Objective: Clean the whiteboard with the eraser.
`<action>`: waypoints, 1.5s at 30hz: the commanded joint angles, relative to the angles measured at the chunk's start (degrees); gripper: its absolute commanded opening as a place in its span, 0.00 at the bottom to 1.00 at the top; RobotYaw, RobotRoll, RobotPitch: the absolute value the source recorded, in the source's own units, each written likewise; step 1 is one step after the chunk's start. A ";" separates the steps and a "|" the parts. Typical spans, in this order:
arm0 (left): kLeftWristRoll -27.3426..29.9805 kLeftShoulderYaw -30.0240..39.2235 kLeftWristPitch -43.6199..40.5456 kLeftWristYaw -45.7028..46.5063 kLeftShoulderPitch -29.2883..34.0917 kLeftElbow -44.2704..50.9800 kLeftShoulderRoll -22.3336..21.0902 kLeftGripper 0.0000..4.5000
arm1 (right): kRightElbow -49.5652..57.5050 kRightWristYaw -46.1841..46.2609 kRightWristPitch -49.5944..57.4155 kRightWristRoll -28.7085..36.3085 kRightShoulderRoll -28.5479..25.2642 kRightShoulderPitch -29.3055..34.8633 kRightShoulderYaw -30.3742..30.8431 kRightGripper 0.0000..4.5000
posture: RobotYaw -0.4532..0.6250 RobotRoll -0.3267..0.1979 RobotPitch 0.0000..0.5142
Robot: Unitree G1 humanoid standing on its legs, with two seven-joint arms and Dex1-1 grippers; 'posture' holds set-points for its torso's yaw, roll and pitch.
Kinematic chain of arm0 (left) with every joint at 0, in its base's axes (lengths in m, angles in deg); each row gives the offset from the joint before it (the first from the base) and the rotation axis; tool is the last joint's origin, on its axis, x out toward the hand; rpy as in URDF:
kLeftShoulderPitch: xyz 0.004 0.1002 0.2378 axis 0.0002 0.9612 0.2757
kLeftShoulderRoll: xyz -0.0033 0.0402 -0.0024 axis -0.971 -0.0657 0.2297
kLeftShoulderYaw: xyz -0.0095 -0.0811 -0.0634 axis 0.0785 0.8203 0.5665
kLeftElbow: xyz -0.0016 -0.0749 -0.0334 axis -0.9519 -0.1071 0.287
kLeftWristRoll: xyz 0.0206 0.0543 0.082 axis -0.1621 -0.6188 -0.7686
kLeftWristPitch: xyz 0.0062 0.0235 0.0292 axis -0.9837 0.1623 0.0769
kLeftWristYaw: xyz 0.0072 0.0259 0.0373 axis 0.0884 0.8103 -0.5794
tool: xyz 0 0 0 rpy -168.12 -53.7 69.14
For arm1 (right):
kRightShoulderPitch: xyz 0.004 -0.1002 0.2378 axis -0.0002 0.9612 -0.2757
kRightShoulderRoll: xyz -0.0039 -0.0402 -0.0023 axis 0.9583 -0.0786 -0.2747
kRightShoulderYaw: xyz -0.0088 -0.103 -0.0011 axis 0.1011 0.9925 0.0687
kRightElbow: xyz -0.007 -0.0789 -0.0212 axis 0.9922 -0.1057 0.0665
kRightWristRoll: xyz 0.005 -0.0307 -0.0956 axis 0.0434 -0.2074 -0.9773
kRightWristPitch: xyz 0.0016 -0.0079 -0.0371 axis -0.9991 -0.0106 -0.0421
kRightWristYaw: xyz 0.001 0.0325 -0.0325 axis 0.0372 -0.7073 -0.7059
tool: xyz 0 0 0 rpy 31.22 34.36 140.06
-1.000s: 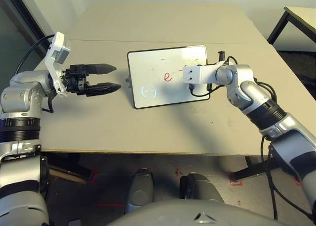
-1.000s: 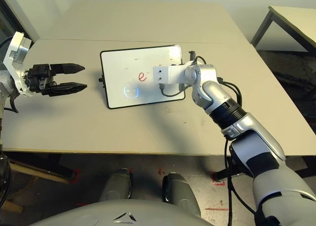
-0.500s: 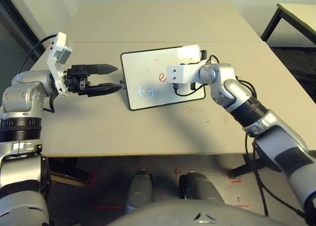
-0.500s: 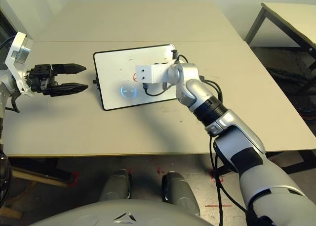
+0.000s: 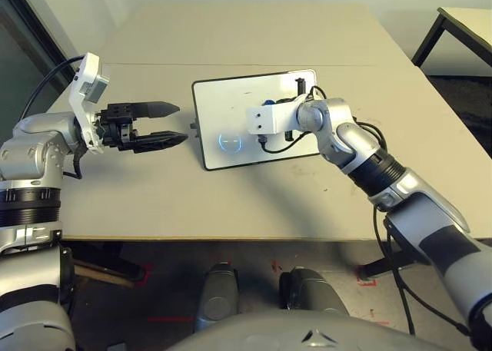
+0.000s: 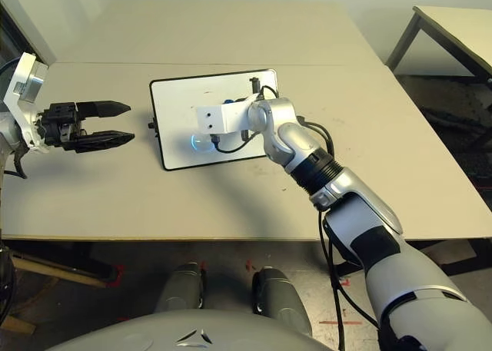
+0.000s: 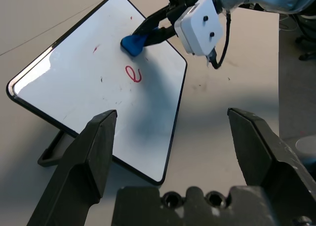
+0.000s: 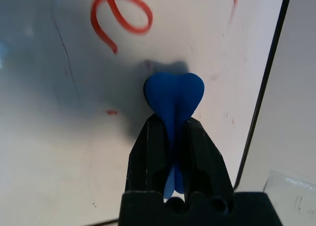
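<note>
Right gripper (image 8: pixel 173 121): fingers closed to a narrow gap on the pinched waist of the eraser; grip appears firm.
Eraser (image 8: pixel 174 92): held over the whiteboard, upper middle of the left eye frame, partly hidden by the white wrist bracket (image 5: pixel 269 120); contact with the board surface cannot be confirmed.
Change, right arm: the bracket has travelled toward picture left across the board over the last second, and now covers the red letter in both eye views.
Change, meaning: the eraser is being positioned near the letter; wiping is judged the next step.
Red letter (image 8: pixel 141 30): looped stroke, unwiped, just beside the eraser.
Red fleck (image 8: pixel 112 112): small, also beside the eraser.
Whiteboard (image 5: pixel 223 97): upper middle of the left eye frame; glossy white sheet, thin black frame, rounded corners, ring-shaped light reflection (image 5: pixel 231 142) at its lower left.
Eraser material: matte blue, apparently soft, rounded lobes at the end.
Left gripper (image 5: pixel 184 122): left of the board, fingers wide apart, nothing held; position unchanged.
Table (image 5: pixel 138 205): flat, smooth, beige.
Caution: light pressure may leave residue; heavy sideways pressure may slide the board.
</note>
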 commanded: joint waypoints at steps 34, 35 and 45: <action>-0.19 -1.23 0.98 -0.35 -2.25 -2.01 0.34 1.00 | 8.15 -4.79 0.30 -3.61 -0.57 7.57 2.22 0.05 | 0.70 0.62 0.05; -0.21 -1.23 1.04 -0.34 -2.27 -2.03 0.36 1.00 | 7.78 -4.66 0.35 -3.68 0.01 7.35 2.30 0.05 | 0.70 0.62 0.05; -0.12 -0.81 1.12 -0.05 -2.05 -1.92 0.22 1.00 | 8.00 -5.74 1.15 -2.89 0.52 6.77 0.03 0.05 | 0.71 0.62 0.04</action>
